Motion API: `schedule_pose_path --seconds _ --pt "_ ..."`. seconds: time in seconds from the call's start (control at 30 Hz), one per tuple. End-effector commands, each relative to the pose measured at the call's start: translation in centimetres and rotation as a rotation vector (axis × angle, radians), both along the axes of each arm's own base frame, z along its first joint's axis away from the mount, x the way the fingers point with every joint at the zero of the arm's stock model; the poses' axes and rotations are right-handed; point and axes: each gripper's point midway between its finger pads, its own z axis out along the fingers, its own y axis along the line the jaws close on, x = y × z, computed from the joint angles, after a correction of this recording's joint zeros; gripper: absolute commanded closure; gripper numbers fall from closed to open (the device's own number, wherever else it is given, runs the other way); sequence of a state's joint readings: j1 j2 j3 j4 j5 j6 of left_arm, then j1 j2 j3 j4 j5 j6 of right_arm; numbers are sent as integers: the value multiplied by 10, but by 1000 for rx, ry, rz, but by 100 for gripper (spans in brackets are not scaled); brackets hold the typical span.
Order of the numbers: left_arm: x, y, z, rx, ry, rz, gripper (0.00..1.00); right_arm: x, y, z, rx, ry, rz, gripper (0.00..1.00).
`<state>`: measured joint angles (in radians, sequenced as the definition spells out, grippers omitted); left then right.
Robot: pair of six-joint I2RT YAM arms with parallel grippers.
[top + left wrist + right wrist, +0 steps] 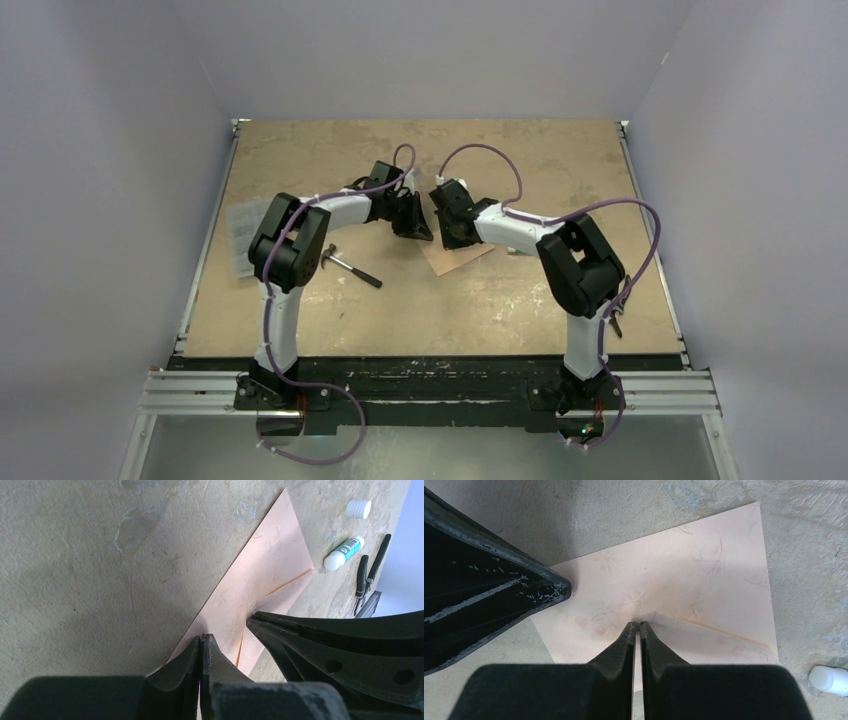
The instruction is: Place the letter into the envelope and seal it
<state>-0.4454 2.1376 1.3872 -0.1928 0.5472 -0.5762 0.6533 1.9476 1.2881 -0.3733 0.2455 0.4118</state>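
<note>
The salmon-pink envelope (pixel 462 258) lies flat on the table between my two grippers. Its pointed flap (pixel 704 640) is folded down onto its body (pixel 674 570). My right gripper (pixel 638 625) is shut, with its tips on the flap's point. My left gripper (pixel 201 637) is slightly open, with its tips on the envelope (pixel 260 565) at its long edge. In the top view the left gripper (pixel 420 232) and right gripper (pixel 447 238) almost meet over the envelope. No separate letter sheet shows; it is hidden or out of view.
A glue stick (pixel 344 552), its white cap (pixel 358 508) and dark pliers (pixel 370 572) lie beyond the envelope. A hammer (pixel 350 268) and a clear divided plastic box lie at the left. White walls surround the table.
</note>
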Motion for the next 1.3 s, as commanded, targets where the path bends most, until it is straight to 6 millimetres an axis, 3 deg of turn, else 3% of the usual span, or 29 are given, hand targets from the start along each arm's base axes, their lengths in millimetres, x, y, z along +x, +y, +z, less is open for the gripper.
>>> schedule_pose_path --seconds 0.0,0.13,0.23,0.4,0.53,0.83,1.03,1.27 --pt "0 8 -2 33 -71 -25 96 -18 -15 -36 -46 124 -36 91" --pt "-3 -6 36 -95 -154 -73 84 -19 -7 -39 -5 157 -35 91" --pt "-9 -14 54 -171 -204 -101 82 -22 -3 -42 28 183 -41 92" --pt "-35 -17 38 -201 -123 -104 93 -26 -4 -46 81 213 -64 93" --pt "-46 -24 36 -225 -108 -108 94 -28 -3 -46 110 224 -72 93" --pt "-39 -35 63 -300 -170 -53 99 -31 -6 -50 121 231 -86 93" --pt "-58 -48 33 -280 -19 -154 100 -28 -7 -48 135 227 -65 92" --pt "-73 -34 -12 -133 107 -149 100 -26 -10 -46 153 217 -60 91"
